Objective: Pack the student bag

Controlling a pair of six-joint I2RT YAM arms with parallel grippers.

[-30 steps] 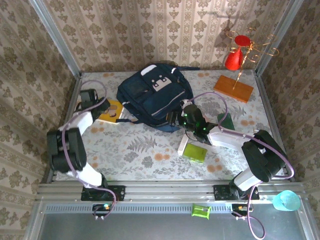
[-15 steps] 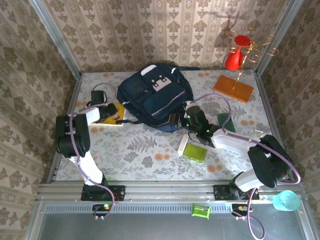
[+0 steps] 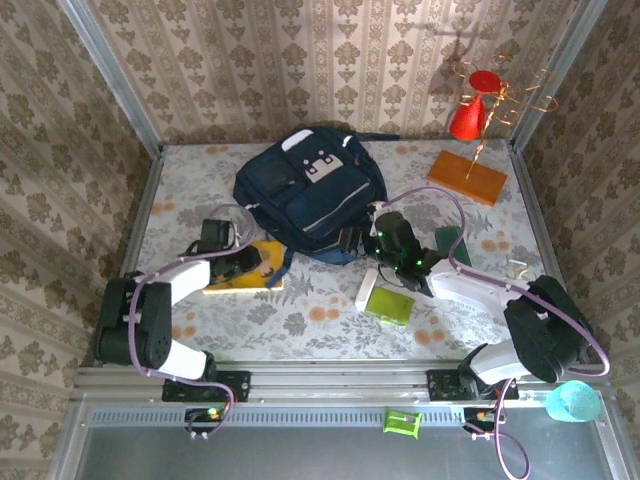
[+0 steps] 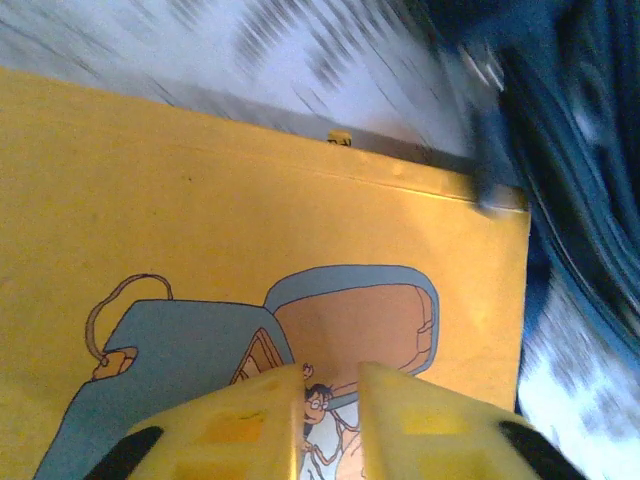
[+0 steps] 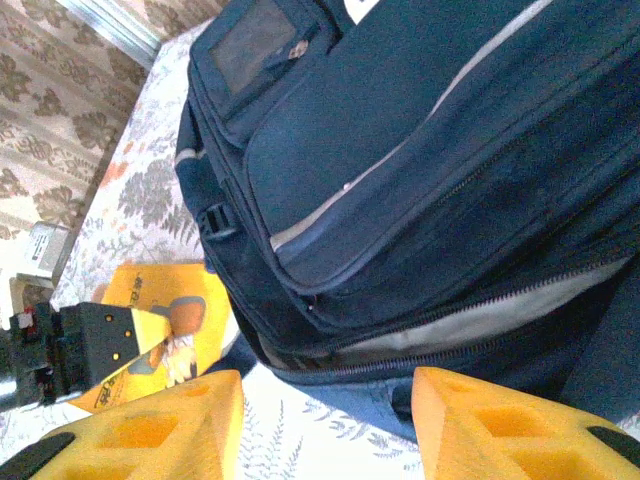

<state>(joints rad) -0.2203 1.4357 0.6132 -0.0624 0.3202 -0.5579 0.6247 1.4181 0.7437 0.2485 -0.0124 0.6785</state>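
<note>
Navy fabric marks the student bag (image 3: 305, 195), lying flat at the middle-back of the worktop (image 3: 300, 315). In the overhead view its long axis runs roughly from 11 to 5 o'clock, with the buckle patch toward the 11 end. From the right wrist view its lower zip looks open, but I judge nothing is packed yet. Just beside its 5 o'clock corner sits the right claw (image 3: 349, 240), fingers spread wide with nothing between them and aimed at the lower zip seam; this is the arm nearer the bag. Off the 7 o'clock edge lies a yellow book (image 3: 262, 273), one corner close to a dark strap. The left claw (image 3: 238, 262) is down on its cover, fingers drawn to a thin gap; whether they pinch the book I cannot tell. From that claw the bag lies toward 1 o'clock, so the book would likely travel that way.
</note>
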